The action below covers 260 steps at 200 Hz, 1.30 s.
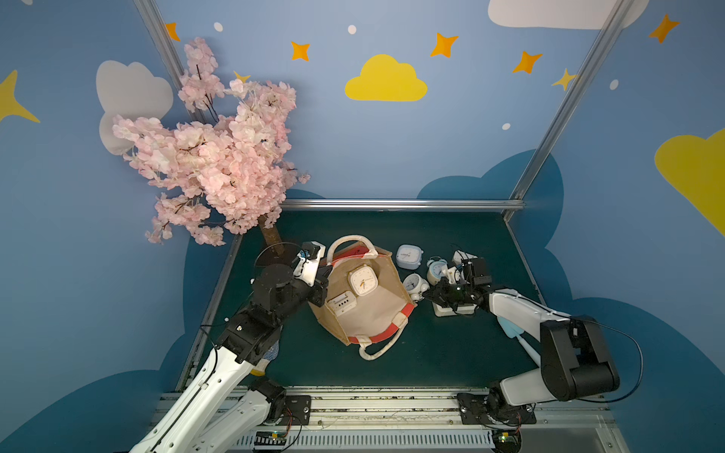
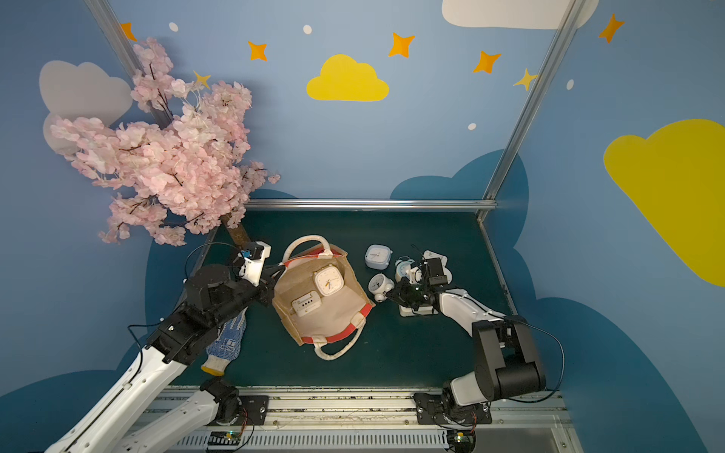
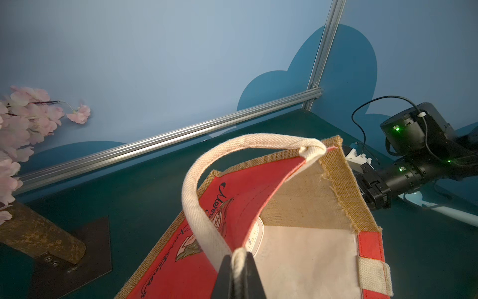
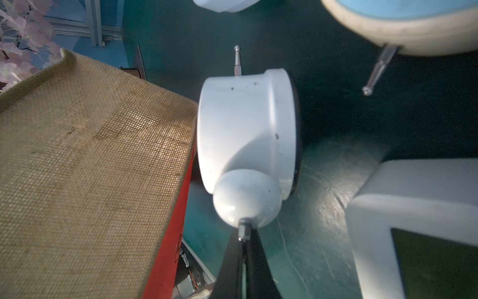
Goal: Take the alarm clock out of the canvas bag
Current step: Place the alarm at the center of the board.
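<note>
Blue cloud-and-star walls [image 1: 353, 157], aluminium frame [image 1: 392, 204], dark green tabletop [image 1: 431, 353], pink blossom tree [image 1: 219, 164].

The left fingers [image 3: 223, 282] and right fingers [image 4: 229, 271] are clamped together.

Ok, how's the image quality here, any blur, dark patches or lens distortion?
In both top views the wide lens splays the frame posts outward and the table reads dim; in the left wrist view the canvas bag's handle is crisp while the left gripper is a black silhouette; in the right wrist view the white twin-bell clock is soft, the blue clock at the edge blurrier.
</note>
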### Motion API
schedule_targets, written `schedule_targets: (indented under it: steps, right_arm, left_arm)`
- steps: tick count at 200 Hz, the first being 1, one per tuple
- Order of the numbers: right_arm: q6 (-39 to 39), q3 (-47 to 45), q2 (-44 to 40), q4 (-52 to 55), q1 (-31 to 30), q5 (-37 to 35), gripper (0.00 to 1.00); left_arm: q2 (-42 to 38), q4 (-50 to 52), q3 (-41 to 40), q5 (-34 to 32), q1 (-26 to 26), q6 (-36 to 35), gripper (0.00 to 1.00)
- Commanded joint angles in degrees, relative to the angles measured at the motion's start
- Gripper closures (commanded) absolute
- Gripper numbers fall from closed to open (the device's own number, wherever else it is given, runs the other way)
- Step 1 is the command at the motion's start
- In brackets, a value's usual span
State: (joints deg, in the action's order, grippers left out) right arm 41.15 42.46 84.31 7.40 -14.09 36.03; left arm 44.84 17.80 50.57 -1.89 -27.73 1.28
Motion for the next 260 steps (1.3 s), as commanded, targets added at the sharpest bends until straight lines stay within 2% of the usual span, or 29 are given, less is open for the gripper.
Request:
schedule_targets:
  steps: [1,62,73,104,119,172,194,218,260]
  right_arm:
    - [-1.1,2.1,1.4,-1.0,-0.2,-2.0,1.00]
    - [-1.3,2.5,1.8,0.0,0.4,-3.3,0.99]
    - [-1.6,2.6,2.1,0.4,0.6,-3.1,0.94]
    - [-2.8,3.8,4.1,2.2,0.2,-2.1,0.66]
    - [-2.8,3.7,3.9,2.8,0.2,-3.0,0.60]
    - [-2.9,4.2,2.8,3.8,0.6,-4.5,0.53]
    - [-2.9,4.9,2.4,4.2,0.6,-4.4,0.52]
    - [-3.7,5.4,0.5,5.5,0.6,-5.5,0.46]
    - [-4.4,5.7,-4.2,7.4,0.6,-6.0,0.46]
  left_arm:
    - [-2.4,-2.9,1.7,0.8,0.6,-1.4,0.93]
    - [-2.1,-4.6,0.4,6.7,0.7,-0.1,0.92]
    - [-2.0,-4.8,0.2,7.4,0.7,-0.1,0.92]
    - [-2.0,-5.2,-0.1,9.3,0.6,-0.6,0.91]
    - [-1.9,-5.2,-0.2,10.4,0.6,-0.6,0.91]
    - [-4.7,-9.3,-5.1,14.9,0.5,2.0,0.91]
    - [-6.7,-10.1,-7.9,18.8,0.2,3.5,0.90]
    - [-9.7,-9.7,-10.5,19.1,0.0,4.7,0.90]
    - [-12.3,-8.8,-12.1,19.0,-0.2,5.1,0.90]
